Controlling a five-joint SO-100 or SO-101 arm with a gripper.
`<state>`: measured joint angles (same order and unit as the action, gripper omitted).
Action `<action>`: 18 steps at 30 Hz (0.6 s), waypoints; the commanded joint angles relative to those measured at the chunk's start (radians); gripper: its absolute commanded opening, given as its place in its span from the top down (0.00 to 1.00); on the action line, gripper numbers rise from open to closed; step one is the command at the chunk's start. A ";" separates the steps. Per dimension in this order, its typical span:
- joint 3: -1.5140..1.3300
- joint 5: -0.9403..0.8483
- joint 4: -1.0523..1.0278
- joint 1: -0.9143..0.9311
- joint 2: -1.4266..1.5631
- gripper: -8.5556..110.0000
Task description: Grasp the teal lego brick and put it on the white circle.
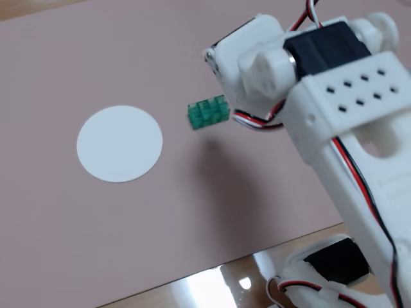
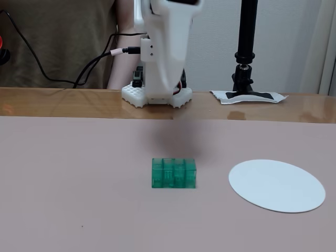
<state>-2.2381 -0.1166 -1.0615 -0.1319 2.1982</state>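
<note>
The teal lego brick (image 2: pixel 174 173) lies on the pink mat, studs up, with nothing touching it; it also appears as the brick (image 1: pixel 209 112) in a fixed view from above. The white circle (image 2: pixel 276 185) lies flat to the brick's right, and in the view from above the circle (image 1: pixel 119 143) is to its left. My white gripper (image 2: pixel 160 90) hangs high over the mat behind the brick, well apart from it. Seen from above, the gripper head (image 1: pixel 225 67) sits just right of the brick. Its fingertips are hidden, so neither view shows how the jaws stand.
The arm's base (image 2: pixel 156 97) stands on a glossy wooden strip (image 2: pixel 63 103) behind the mat. A black camera stand (image 2: pixel 245 52) rises at the back right, on taped paper. Cables (image 2: pixel 79 73) trail at the back left, in front of a seated person.
</note>
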 commanded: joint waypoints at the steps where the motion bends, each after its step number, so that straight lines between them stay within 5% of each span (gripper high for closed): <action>1: 0.117 0.017 0.006 0.003 -0.152 0.89; 7: 0.224 -0.026 0.000 0.008 -0.371 0.68; 18: 0.313 -0.091 -0.011 0.025 -0.715 0.68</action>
<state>-1.9589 -0.1933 -1.0646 -0.1166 1.5125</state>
